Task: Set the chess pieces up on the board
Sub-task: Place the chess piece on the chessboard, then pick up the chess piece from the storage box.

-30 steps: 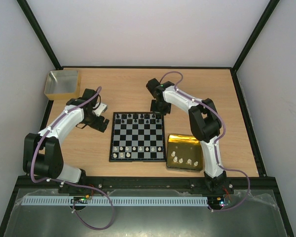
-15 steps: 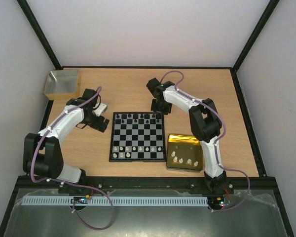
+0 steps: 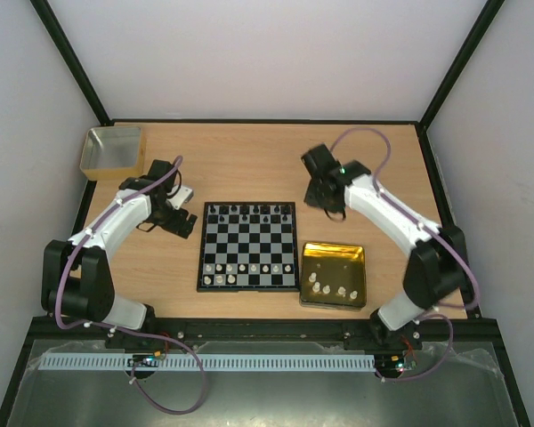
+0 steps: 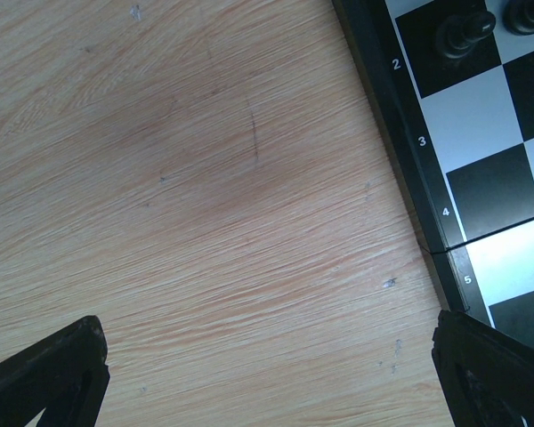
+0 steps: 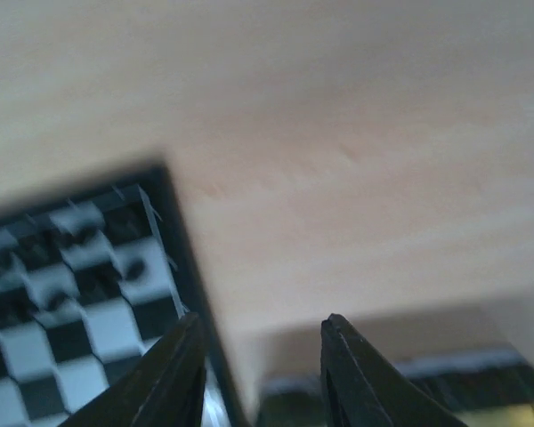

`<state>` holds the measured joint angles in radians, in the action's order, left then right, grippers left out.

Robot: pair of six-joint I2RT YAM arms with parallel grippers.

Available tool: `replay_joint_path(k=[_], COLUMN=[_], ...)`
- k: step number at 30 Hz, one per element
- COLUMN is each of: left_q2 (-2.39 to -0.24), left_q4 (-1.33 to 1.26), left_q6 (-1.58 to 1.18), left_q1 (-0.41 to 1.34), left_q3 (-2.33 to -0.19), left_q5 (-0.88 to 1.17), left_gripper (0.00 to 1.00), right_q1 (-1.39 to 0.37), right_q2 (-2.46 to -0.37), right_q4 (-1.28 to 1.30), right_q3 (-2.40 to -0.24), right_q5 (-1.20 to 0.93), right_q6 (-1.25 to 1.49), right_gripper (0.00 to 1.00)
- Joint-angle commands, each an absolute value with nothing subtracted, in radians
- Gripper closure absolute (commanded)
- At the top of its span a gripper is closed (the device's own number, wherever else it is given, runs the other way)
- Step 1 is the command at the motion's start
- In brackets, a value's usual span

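Nearest me, toward the near right corner of the table (image 3: 249,160), sits the gold tray (image 3: 334,258). Five or so white pieces (image 3: 327,288) stand along its near side.

Just left of the tray, at mid-table, is the board (image 3: 249,240). White pawns (image 3: 242,267) fill a row one rank in from its near edge. A couple more white figures stand at its near left corner. Black pieces (image 3: 249,212) line the far edge.

Left gripper (image 3: 182,221): low over bare wood just off the board's left edge, toward the far left corner of the board. In the wrist view the jaws are spread wide with nothing between them. The board's numbered border runs down the right side of that view, and one black figure stands on the square by numeral 2.

Right gripper (image 5: 263,322): over the table just beyond the board's far right corner. The wrist view is blurred. The jaws stand part-way apart and I see nothing in the gap. The board's corner shows at lower left there.

Far left corner of the table: the yellowish box (image 3: 114,149).
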<state>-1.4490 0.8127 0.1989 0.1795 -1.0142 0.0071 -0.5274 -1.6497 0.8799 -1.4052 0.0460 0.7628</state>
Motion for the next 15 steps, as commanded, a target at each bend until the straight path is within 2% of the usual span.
replay_joint_path(k=[1, 4, 7, 15], left_q2=[-1.435, -1.435, -1.438, -1.444], left_q4=[0.823, 0.822, 0.823, 0.824], left_q6=[0.205, 0.204, 0.204, 0.204], left_q1=[0.172, 0.172, 0.17, 0.167], left_q3=[-1.011, -1.011, -1.011, -1.009], left_q5=[0.013, 0.013, 0.012, 0.008], left_gripper=[0.01, 0.01, 0.01, 0.01], right_q1=[-0.596, -0.67, -0.722, -0.736], right_q2=[-1.466, -1.332, -1.213, -1.089], right_q4=[0.856, 0.847, 0.859, 0.861], right_q3=[-1.108, -0.931, -0.843, -0.764], right_q5=[0.037, 0.008, -0.014, -0.087], right_q6=[0.863, 0.941, 0.99, 0.992], right_gripper=[0.65, 0.65, 0.65, 0.66])
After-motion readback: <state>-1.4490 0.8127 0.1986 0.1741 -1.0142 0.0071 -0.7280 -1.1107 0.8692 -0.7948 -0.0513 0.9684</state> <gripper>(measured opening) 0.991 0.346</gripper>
